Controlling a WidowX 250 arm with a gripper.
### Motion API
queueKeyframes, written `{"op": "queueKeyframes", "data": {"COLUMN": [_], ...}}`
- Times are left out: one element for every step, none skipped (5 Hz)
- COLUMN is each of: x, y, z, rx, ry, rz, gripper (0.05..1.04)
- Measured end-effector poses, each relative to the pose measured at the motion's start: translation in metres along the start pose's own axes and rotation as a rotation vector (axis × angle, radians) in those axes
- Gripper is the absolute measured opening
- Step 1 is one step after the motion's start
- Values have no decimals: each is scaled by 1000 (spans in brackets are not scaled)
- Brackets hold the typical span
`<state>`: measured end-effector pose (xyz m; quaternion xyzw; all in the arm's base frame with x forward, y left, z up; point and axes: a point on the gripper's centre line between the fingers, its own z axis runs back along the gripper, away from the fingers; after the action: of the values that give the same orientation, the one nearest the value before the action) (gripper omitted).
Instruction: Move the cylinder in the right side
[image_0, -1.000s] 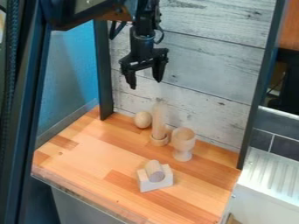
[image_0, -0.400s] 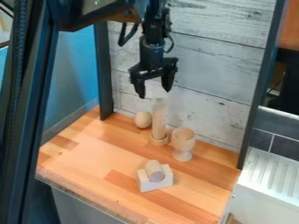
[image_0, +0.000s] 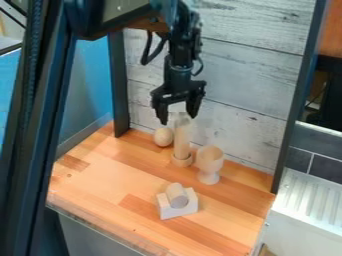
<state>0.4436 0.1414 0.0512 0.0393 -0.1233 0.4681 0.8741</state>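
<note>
Two cylinders on this counter, folks: one tall, one short! Add one ring, one notched block, one goblet, one ball, all pale wood, and one gripper overhead.

The tall cylinder, right under that gripper, stands bolt upright, long axis vertical, its foot in the ring. Make that foot the centre of our clock, 12 at the back wall. And look at the fingers: spread apart, pointing down, one at either side of the tall cylinder's upper end in this view! Whether either one touches the wood, I can't tell.

Down at 6, nearer the front, sits the notched block, with the short cylinder lying in its notch, long axis roughly between 12 and 6, a round end facing the front.

Round the dial we go! The ball is close by at 11, the goblet stands mouth up at 4, near the ring but apart from it. That goblet is the obstacle on the right flank, the ball crowds the back left, and the wall shuts off 12. Further out at 3 rises a dark post at the counter's edge.
</note>
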Motion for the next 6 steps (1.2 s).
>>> {"op": "queueKeyframes", "data": {"x": [0, -5, 1, -1, 3, -2], "y": [-1, -5, -11, -9, -10, -8], "z": [-2, -9, -9, -19, -19, -20], "rx": [-4, -10, -15, 5, 16, 30], "ry": [-1, 44, 37, 50, 41, 73], "rz": [2, 17, 39, 46, 57, 60], "gripper": [1000, 1000, 1000, 944, 687, 550]}}
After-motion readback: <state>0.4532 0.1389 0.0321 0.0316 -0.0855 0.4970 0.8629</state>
